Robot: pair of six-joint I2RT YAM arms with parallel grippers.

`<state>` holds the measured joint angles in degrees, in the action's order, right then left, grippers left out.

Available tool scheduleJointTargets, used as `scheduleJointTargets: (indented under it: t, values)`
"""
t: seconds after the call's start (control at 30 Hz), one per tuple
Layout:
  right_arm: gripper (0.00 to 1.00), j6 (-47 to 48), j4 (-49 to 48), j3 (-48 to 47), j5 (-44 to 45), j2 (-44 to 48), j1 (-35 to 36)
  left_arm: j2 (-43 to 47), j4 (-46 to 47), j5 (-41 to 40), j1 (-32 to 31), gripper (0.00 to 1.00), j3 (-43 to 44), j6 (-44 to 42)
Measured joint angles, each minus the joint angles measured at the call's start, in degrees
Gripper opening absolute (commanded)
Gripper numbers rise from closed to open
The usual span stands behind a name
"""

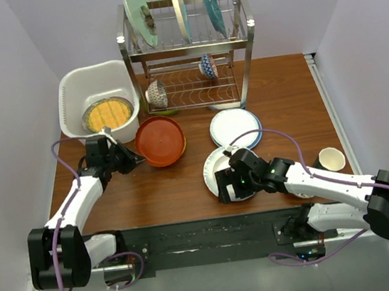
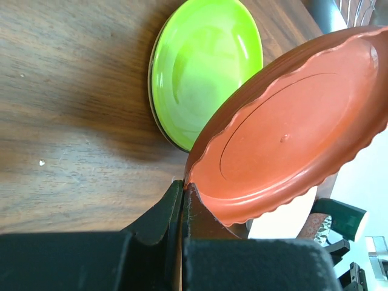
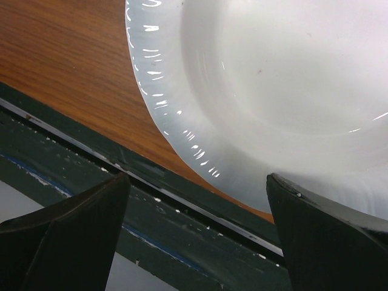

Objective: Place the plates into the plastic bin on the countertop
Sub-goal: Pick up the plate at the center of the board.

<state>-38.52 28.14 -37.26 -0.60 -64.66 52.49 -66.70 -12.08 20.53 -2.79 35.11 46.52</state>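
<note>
Your left gripper (image 2: 182,189) was clamped on the rim of the orange-red plate (image 2: 291,133), which was tilted over the lime green plate (image 2: 206,66). Your right gripper (image 3: 197,177) hung with jaws wide apart over the white plate (image 3: 273,79), at the near edge of the countertop (image 1: 178,183). The plastic bin (image 1: 72,86) sat far-left with the woven yellow plate (image 1: 107,114) inside. Pale walls (image 1: 0,85) on three sides.

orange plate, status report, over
Left gripper shut on orange-red plate rim, plate tilted above lime green plate. Right gripper open, over white plate edge. Plastic bin holds woven yellow plate.
</note>
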Motion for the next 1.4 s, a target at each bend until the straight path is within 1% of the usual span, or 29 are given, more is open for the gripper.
scheduleJointTargets:
  t: [0.2,0.47,0.73,0.9,1.27,1.4]
  values:
    - [0.99,0.00,-0.17,0.00,-0.22,-0.13,0.00,0.57,-3.19,-0.52,0.00,0.00,2.62,-1.31]
    - [0.99,0.00,-0.96,0.00,-0.22,-0.61,0.00,0.68,-7.41,-2.84,0.00,0.00,9.18,-2.71]
    - [0.99,0.20,-2.38,0.00,-0.22,-1.49,0.00,0.68,-9.42,-4.50,0.55,0.00,14.32,-3.15]
    - [0.99,0.24,-2.56,0.00,-0.20,-1.60,0.00,0.68,-10.25,-4.44,3.10,0.00,15.17,-3.58]
    - [0.99,0.26,-2.86,0.00,-0.24,-1.73,0.00,0.68,-13.20,-2.89,11.50,0.00,19.98,-5.81]
    - [0.99,0.26,-2.86,0.00,-0.24,-1.75,0.00,0.59,-13.73,-2.71,12.90,0.00,21.59,-6.69]
